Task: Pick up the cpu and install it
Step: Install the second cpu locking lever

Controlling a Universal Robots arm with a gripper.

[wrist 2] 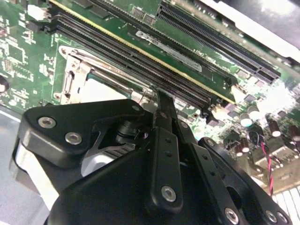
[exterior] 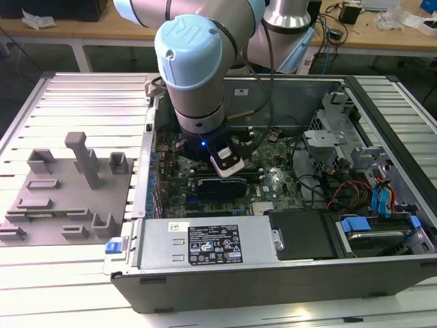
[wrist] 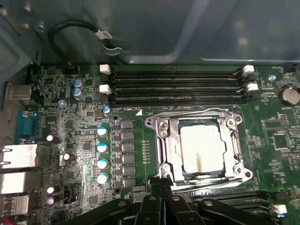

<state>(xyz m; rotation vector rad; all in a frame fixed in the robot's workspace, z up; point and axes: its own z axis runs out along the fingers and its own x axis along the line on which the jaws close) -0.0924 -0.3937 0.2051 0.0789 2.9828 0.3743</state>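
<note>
Beside the one socket (wrist: 199,149) holding one cpu (wrist: 200,148), four blue-topped capacitors (wrist: 102,154) stood; beyond it, four memory slots (wrist: 176,86).

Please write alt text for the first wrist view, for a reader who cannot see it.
A pale silver cpu sits inside the metal-framed socket of a green motherboard, with the black gripper just beside the socket's edge. Black memory slots run along the socket's far side.
</note>
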